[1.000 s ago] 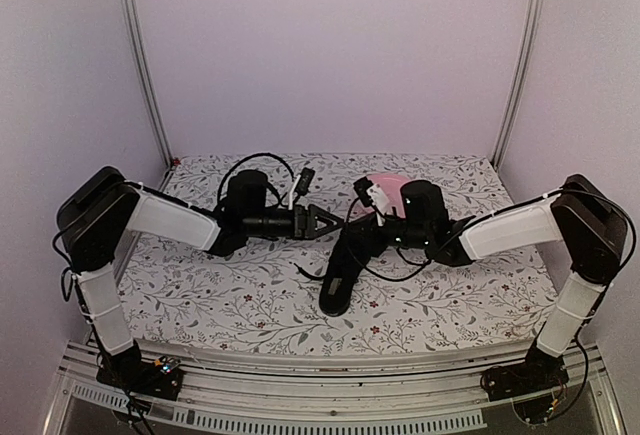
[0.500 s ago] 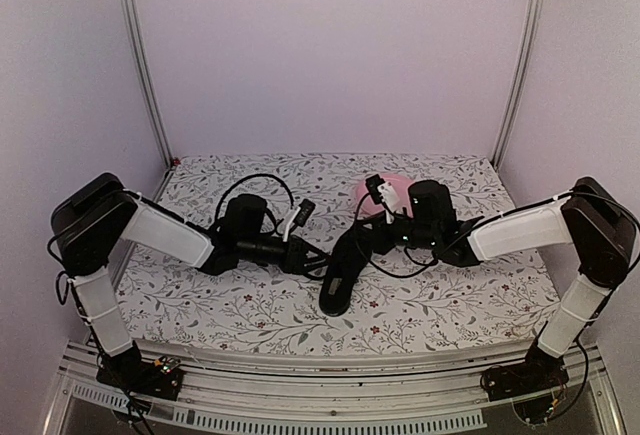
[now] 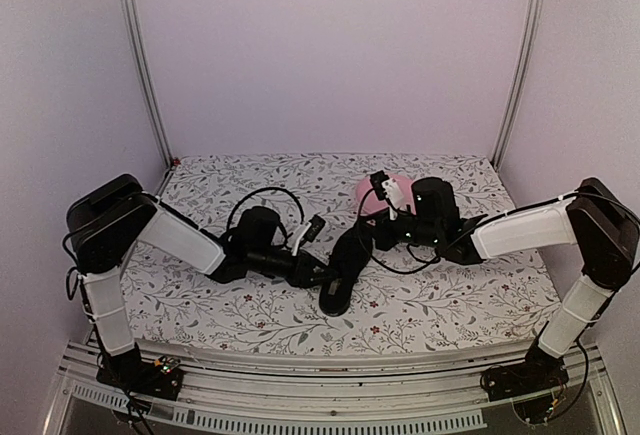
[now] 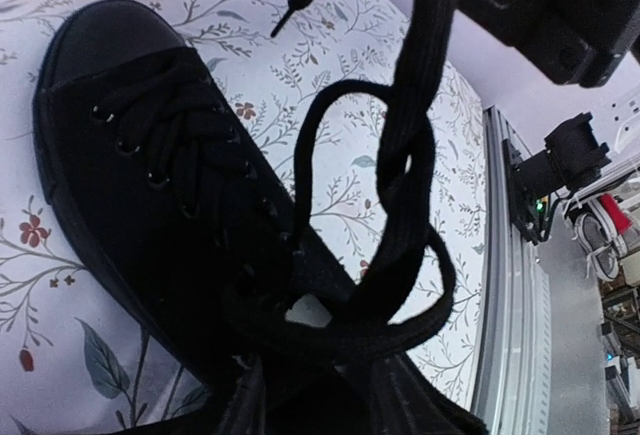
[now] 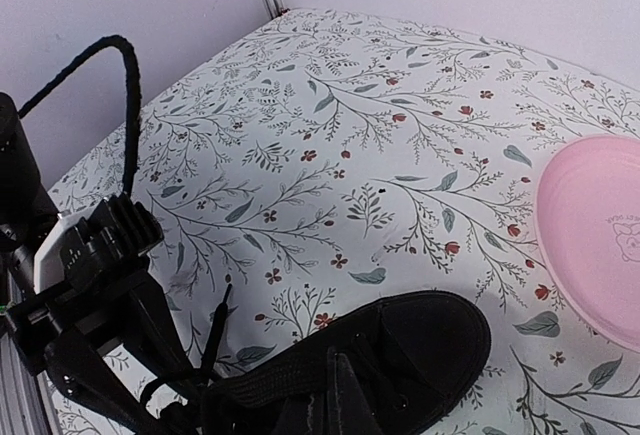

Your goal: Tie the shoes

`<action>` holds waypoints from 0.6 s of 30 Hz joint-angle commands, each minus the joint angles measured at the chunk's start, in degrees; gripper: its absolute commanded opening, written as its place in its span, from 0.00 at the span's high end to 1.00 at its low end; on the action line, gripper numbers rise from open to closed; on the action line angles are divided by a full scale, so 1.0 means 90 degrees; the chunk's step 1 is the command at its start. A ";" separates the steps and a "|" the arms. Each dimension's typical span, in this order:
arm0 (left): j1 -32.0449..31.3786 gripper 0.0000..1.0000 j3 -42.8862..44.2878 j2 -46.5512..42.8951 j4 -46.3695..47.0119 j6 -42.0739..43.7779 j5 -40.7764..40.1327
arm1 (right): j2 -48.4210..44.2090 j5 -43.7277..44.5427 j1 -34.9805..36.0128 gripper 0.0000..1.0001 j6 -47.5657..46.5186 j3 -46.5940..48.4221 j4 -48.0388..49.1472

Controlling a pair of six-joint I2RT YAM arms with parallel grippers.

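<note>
The black shoe (image 3: 340,273) lies on the floral table, its toe toward the pink plate. My left gripper (image 3: 318,272) is at the shoe's left side, low over the table. In the left wrist view it (image 4: 322,380) is closing on a black lace whose twisted loop (image 4: 405,245) rises over the shoe (image 4: 120,135) to my right gripper. My right gripper (image 3: 368,239) is over the shoe's far end. In the right wrist view it (image 5: 338,387) is shut on a flat band of lace above the shoe (image 5: 430,340). A free lace tip (image 5: 218,317) hangs to its left.
A pink plate (image 3: 374,192) lies just behind the shoe, also at the right of the right wrist view (image 5: 600,240). The table's metal front rail (image 4: 520,335) runs on the near side. Pale walls and corner posts (image 3: 140,65) enclose the table.
My left gripper has moved toward the near side, down to the shoe's side. My right gripper has shifted slightly back and right. The shoe has stayed in place.
</note>
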 commanded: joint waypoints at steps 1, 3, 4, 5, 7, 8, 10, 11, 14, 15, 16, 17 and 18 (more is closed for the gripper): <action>-0.0071 0.71 0.0182 0.0082 0.0032 0.0099 -0.0329 | -0.0240 0.0082 -0.0043 0.98 0.0063 -0.0106 0.0029; -0.0070 0.83 0.0209 0.0090 -0.0005 0.0010 -0.0439 | -0.0287 0.0130 -0.0042 0.98 0.0075 -0.0161 0.0020; -0.0061 0.88 0.0210 0.0085 -0.0011 -0.0049 -0.0508 | -0.0312 0.0177 -0.0055 0.98 0.0084 -0.0193 0.0023; -0.0062 0.91 0.0180 0.0071 -0.0007 -0.0101 -0.0574 | -0.0353 0.0204 -0.0057 0.98 0.0092 -0.0235 0.0014; -0.0055 0.97 0.0106 -0.0004 -0.0007 -0.0191 -0.0756 | -0.0463 0.0261 -0.0071 0.98 0.0121 -0.0328 -0.0024; -0.0056 1.00 0.0055 -0.0053 -0.0007 -0.0223 -0.0856 | -0.0530 0.0306 -0.0085 0.98 0.0157 -0.0392 -0.0048; -0.0032 1.00 -0.0054 -0.0178 -0.0030 -0.0257 -0.1044 | -0.0656 0.0405 -0.0109 0.98 0.0208 -0.0529 -0.0126; -0.0023 1.00 -0.0099 -0.0232 -0.0057 -0.0270 -0.1124 | -0.0753 0.0458 -0.0114 0.98 0.0254 -0.0630 -0.0172; 0.0039 1.00 -0.0214 -0.0379 -0.0229 -0.0286 -0.1307 | -0.0983 0.0668 -0.0144 0.98 0.0350 -0.0866 -0.0398; 0.0058 1.00 -0.0256 -0.0433 -0.0310 -0.0288 -0.1399 | -0.1068 0.0759 -0.0161 0.98 0.0427 -0.0943 -0.0501; 0.0086 1.00 -0.0304 -0.0489 -0.0393 -0.0294 -0.1512 | -0.1173 0.0871 -0.0172 0.98 0.0470 -0.1032 -0.0620; 0.0120 1.00 -0.0357 -0.0531 -0.0473 -0.0313 -0.1617 | -0.1265 0.0977 -0.0190 0.98 0.0538 -0.1115 -0.0734; 0.0151 1.00 -0.0420 -0.0563 -0.0528 -0.0317 -0.1650 | -0.1377 0.1093 -0.0214 0.98 0.0617 -0.1198 -0.0884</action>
